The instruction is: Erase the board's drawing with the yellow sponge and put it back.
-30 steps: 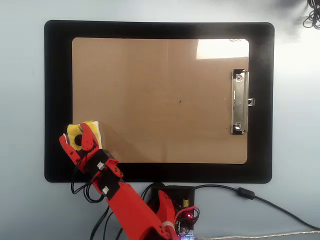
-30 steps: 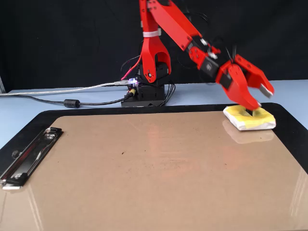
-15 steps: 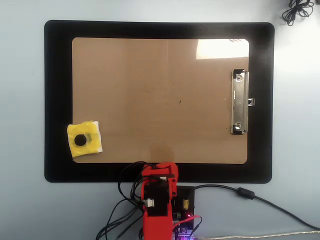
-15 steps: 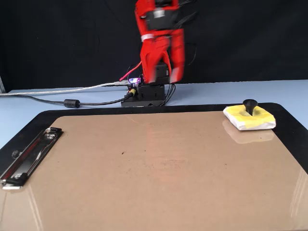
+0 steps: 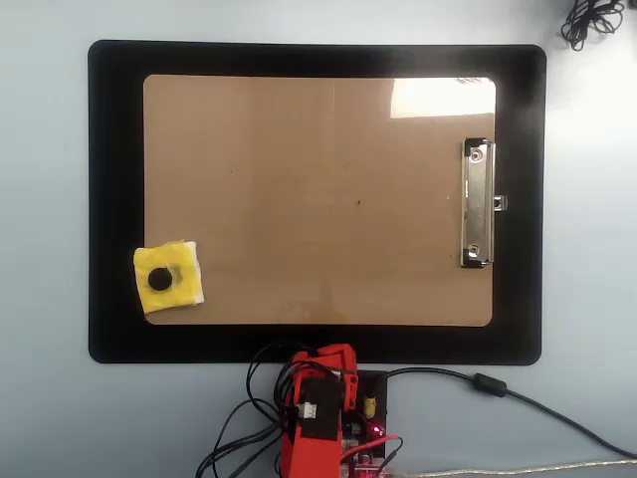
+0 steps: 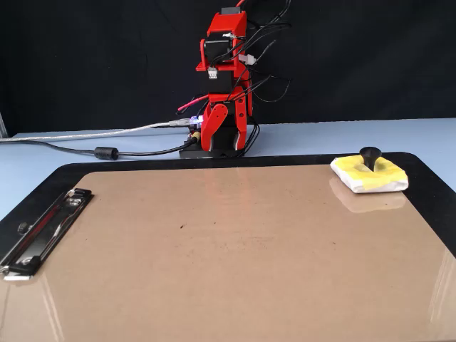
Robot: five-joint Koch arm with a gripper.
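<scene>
The pale blue worktop (image 5: 50, 199) carries one black mat (image 5: 114, 149), and on the mat lies one board (image 5: 318, 199), a brown rectangle whose long axis runs from 9 o'clock to 3 o'clock in the overhead view, with its silver clip (image 5: 477, 204) on the short edge at 3 o'clock. In the fixed view the same board (image 6: 228, 263) fills the foreground with the clip (image 6: 43, 231) at 9 o'clock, its surface glossy and reflective. The board's face looks bare brown apart from one tiny dark speck (image 5: 358, 203) near its centre; no marker lines can be made out in either view. One red arm (image 6: 226, 92) stands folded upright on its base at 12 o'clock beyond the mat in the fixed view, and sits at 6 o'clock in the overhead view (image 5: 317, 418), well apart from the sponge. Its pincer is tucked in among the folded links, and I cannot tell whether it is open or closed. One yellow sponge (image 5: 169, 278) rests at the board's corner towards 8 o'clock in the overhead view, overlapping the board's edge and the mat; it is a small square, set slightly askew, with a white edge and a round black knob (image 5: 161, 279) in its middle. In the fixed view the sponge (image 6: 370, 177) lies at 2 o'clock, its knob (image 6: 370, 154) standing upright.
</scene>
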